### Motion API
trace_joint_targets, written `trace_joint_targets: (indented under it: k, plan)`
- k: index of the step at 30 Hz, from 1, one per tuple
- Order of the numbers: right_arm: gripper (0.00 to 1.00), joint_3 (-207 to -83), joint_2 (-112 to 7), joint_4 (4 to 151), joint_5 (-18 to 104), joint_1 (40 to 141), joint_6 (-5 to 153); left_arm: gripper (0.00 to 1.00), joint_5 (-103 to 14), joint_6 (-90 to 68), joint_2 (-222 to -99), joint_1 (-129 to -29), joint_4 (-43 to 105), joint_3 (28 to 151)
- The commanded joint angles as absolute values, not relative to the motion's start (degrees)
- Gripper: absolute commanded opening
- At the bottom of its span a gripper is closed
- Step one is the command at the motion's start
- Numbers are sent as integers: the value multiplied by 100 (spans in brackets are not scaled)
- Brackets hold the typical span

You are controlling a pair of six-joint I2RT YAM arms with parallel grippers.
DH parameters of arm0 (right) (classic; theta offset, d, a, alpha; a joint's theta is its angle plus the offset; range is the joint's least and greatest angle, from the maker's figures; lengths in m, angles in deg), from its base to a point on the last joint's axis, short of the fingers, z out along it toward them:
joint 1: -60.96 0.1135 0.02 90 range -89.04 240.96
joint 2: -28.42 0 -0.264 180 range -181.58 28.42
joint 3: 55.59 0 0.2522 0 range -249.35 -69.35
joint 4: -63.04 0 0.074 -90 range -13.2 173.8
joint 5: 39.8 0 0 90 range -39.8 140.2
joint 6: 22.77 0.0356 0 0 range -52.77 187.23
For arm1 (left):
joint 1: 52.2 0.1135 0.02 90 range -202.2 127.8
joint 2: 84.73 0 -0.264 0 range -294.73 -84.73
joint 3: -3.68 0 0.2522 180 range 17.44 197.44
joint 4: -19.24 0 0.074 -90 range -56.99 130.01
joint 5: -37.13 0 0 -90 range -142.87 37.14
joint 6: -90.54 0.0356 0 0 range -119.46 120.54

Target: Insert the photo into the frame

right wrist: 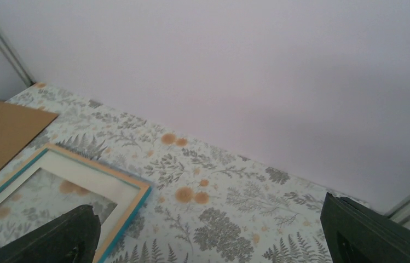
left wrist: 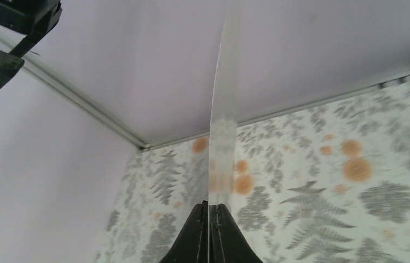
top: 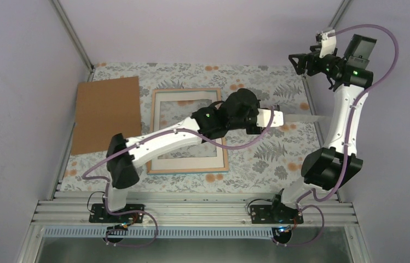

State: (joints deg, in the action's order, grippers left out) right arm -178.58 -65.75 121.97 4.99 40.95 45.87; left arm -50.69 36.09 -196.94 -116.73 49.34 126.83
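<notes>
Top external view: the left gripper (top: 277, 117) is clamped on the thin, pale rectangular photo (top: 302, 118). The photo is held on edge above the fern-patterned counter (top: 257, 159), just right of the thin wood-backed, teal-edged frame (top: 156, 131), which lies flat. A plain brown board (top: 107, 112) lies left of the frame. The right gripper (top: 299, 61) hangs spread wide, well apart.

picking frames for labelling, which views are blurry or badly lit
top view: sharp, evenly lit; left wrist: sheet edge-on in the left claw and the cloth on the right smeared; right wrist: frame crisp, right claw dark and soft at the bottom corners.
</notes>
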Motion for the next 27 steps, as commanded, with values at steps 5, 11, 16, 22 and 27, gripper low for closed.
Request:
trace_joint_targets:
  k: [5, 11, 16, 22, 27]
  plan:
    - [100, -18125, -6401, 11470, 950, 4022, 5315, 2, -3395, 2494, -19106, -11737, 7544, 14056]
    - [100, -18412, -6437, 11369, 1042, 4012, 5497, 2, -2282, 2483, -18793, -11727, 9133, 14716]
    - [100, -18544, -6459, 11381, 1121, 4004, 5545, 2, -1865, 2553, -18017, -11699, 9542, 13763]
    - [100, -18550, -6494, 11457, 1064, 4004, 5533, 2, -1126, 2639, -17317, -11251, 9907, 12866]
    - [100, -18480, -6570, 11501, 950, 4004, 5596, 2, 372, 2621, -17018, -10055, 10204, 12140]
